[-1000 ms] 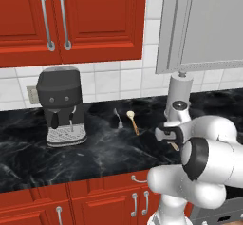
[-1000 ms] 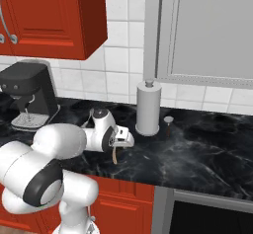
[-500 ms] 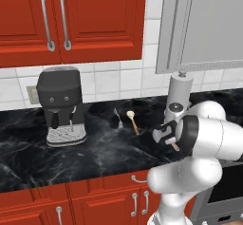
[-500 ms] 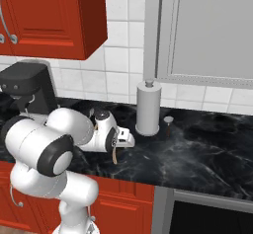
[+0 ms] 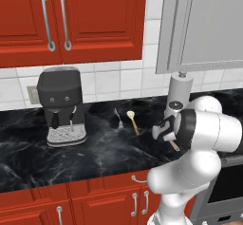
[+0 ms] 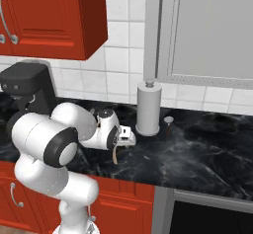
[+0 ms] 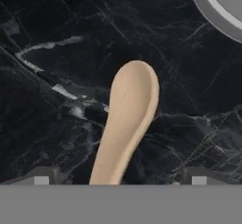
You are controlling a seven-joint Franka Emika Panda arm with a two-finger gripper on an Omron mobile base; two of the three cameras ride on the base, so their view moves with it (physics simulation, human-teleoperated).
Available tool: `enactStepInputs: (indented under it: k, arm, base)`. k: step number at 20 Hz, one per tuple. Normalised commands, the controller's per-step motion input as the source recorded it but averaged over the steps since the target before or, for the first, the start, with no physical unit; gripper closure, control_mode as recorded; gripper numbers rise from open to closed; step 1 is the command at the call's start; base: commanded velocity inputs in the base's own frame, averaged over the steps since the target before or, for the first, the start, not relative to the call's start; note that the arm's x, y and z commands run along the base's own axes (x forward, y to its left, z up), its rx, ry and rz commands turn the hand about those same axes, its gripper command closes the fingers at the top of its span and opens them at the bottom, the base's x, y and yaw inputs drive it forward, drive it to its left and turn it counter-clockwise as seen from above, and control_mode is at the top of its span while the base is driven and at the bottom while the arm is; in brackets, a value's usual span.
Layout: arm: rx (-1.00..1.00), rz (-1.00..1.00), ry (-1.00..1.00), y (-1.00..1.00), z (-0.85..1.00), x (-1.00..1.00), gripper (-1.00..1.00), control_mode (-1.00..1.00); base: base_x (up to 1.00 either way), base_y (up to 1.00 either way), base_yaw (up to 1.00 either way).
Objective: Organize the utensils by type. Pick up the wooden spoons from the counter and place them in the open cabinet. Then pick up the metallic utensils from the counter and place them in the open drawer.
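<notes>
My gripper [image 7: 120, 175] is open and low over the black counter [image 7: 52, 124], its fingertips [image 7: 45, 174] standing on either side of a wooden spoon [image 7: 130, 109] without touching it. That spoon's pale bowl points away from the hand. From the left base view the gripper [image 5: 163, 130] hides most of this spoon [image 5: 174, 145]; its handle [image 6: 115, 155] pokes out below the gripper [image 6: 126, 139] in the right base view. Another wooden spoon [image 5: 133, 121] lies further left on the counter [image 5: 95, 153], with the small metallic utensil [image 5: 117, 118] beside it. The open cabinet and open drawer are out of view.
A black coffee machine [image 5: 61, 103] stands at the left. A grey paper-towel roll [image 6: 148, 108] rises just behind the gripper, a small grey cup-like piece [image 6: 168, 122] to its right. Red wall cabinets [image 5: 71, 20] and a grey hood [image 6: 207, 30] hang above.
The arm's white elbow and upper links have swung and risen. The gripper has stayed low over the same wooden spoon, still open, and the spoons have not moved.
</notes>
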Motion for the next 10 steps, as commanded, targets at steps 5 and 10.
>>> enactStepInputs:
  k: [5, 10]
  arm:
    - [0.05, 0.00, 0.06, 0.00, -0.34, 0.01, 1.00, -1.00]
    - [0.06, 0.00, 0.04, 0.00, -0.42, 0.00, 1.00, -1.00]
  base:
    - [0.00, 0.00, 0.00]
    - [0.00, 0.00, 0.00]
